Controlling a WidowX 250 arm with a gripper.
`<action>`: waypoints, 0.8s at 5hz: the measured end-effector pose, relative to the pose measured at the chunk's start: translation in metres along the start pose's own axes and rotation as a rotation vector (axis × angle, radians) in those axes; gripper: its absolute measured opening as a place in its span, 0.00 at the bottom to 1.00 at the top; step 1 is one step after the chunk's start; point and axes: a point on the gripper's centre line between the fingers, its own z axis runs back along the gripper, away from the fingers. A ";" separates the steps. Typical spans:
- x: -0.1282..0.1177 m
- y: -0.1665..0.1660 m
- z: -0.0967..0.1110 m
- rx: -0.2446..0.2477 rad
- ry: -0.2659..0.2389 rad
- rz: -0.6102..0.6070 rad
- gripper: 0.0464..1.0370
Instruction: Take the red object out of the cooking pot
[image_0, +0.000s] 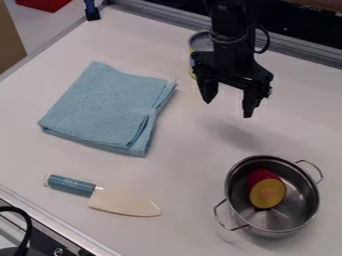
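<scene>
My gripper (227, 104) hangs over the table at the upper right, its two fingers spread apart with nothing between them. Below it in the view, at the lower right, stands the steel cooking pot (300, 216) with a wire handle on either side. Inside the pot lies the red object (260, 176), which has a round yellow face turned toward the camera. Gripper and pot are well apart.
A folded blue cloth (107, 107) lies left of centre. A toy knife (123, 202) with a teal handle rests at the lower left. Behind the gripper stands a can (199, 42), partly hidden by the arm.
</scene>
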 end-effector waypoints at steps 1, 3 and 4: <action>-0.008 0.001 -0.010 0.002 0.040 0.012 0.96; -0.026 -0.011 0.009 -0.045 0.051 0.119 0.96; -0.044 -0.032 0.016 -0.104 0.063 0.162 0.96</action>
